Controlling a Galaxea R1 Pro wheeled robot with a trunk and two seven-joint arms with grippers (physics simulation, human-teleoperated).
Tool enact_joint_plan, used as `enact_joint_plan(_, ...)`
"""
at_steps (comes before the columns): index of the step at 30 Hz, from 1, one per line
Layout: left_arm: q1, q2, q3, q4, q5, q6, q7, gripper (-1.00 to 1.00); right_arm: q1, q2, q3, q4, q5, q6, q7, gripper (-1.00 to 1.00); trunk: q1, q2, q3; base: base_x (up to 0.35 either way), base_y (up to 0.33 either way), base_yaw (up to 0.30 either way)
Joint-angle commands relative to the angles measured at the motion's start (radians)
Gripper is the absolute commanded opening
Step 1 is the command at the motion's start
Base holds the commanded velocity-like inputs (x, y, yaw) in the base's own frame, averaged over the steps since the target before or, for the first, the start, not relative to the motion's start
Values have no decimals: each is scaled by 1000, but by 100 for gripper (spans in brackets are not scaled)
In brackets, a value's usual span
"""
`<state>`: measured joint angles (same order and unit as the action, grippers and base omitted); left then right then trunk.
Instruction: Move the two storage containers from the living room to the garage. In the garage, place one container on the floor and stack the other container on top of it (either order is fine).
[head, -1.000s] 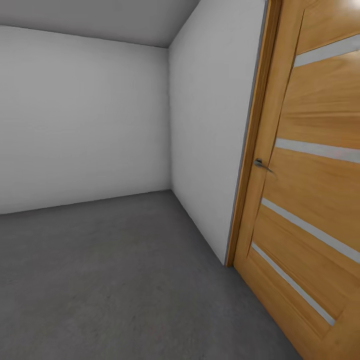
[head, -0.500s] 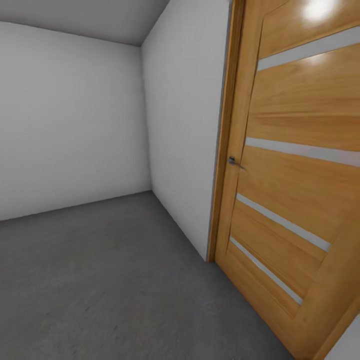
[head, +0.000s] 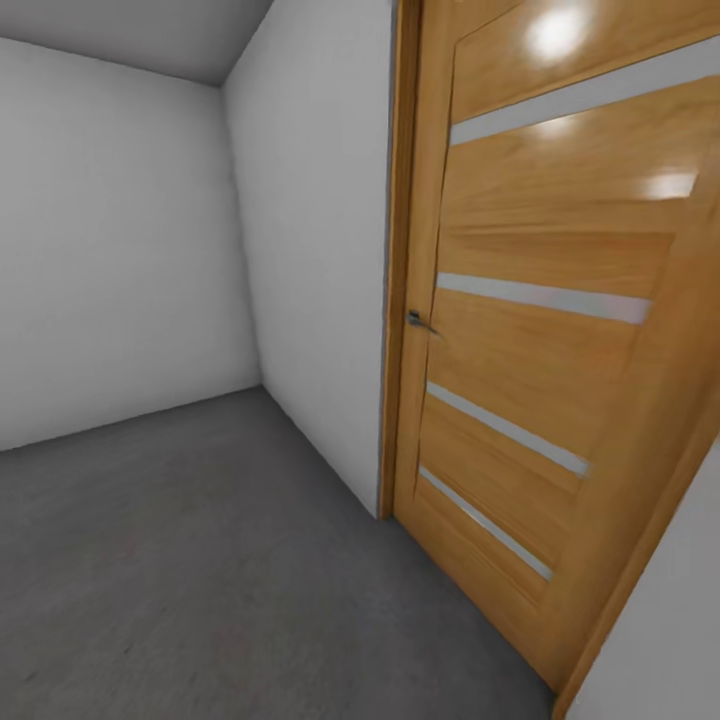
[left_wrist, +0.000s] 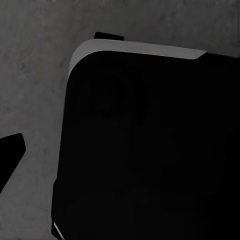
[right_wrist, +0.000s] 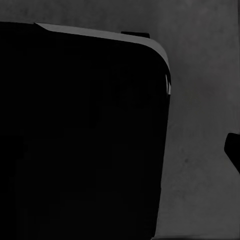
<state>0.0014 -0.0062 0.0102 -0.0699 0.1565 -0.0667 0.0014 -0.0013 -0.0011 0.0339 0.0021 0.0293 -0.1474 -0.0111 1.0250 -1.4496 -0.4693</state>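
I am in the garage, and the two storage containers are out of view. In the head view the dark grey concrete floor (head: 200, 570) runs up to plain white walls (head: 110, 250). An orange-wood door (head: 540, 350) with pale stripes stands at the right. In the left wrist view a dark fingertip (left_wrist: 10, 152) juts in at the edge, over the floor (left_wrist: 35, 75). A similar dark fingertip (right_wrist: 233, 150) pokes into the right wrist view. Neither wrist view shows whether its gripper is open or shut, and nothing held is visible in either one.
The door carries a small metal handle (head: 418, 321) and adjoins a white side wall (head: 310, 250) that meets the back wall in a corner. A further white wall edge (head: 670, 620) is at the lower right. My black base (left_wrist: 150, 150) (right_wrist: 80, 140) covers much of both wrist views.
The head camera has turned to the right, so the door and the wall corner sit further left in the picture and more of the door is in view. Nothing in the room has moved.
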Motion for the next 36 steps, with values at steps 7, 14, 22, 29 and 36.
enact_joint_plan(7,0,0,-1,1,26,-2,0,100,0,1,3,2,3,-3,-1,100,0,0,-1,0,0,-287)
enact_joint_plan(14,0,-1,-1,1,29,-2,-1,100,0,0,3,3,3,-2,-1,100,0,0,-1,107,105,-193)
enact_joint_plan(22,0,-1,-1,1,29,-2,-1,100,0,-4,6,3,3,0,-1,100,0,0,-1,199,285,-16)
enact_joint_plan(29,0,-1,-1,2,29,-1,-1,100,0,0,5,3,1,-3,-2,100,0,0,-1,193,310,-99)
enact_joint_plan(36,0,-1,-1,2,30,-1,0,100,0,0,4,3,3,-3,-2,100,0,0,-1,193,312,-276)
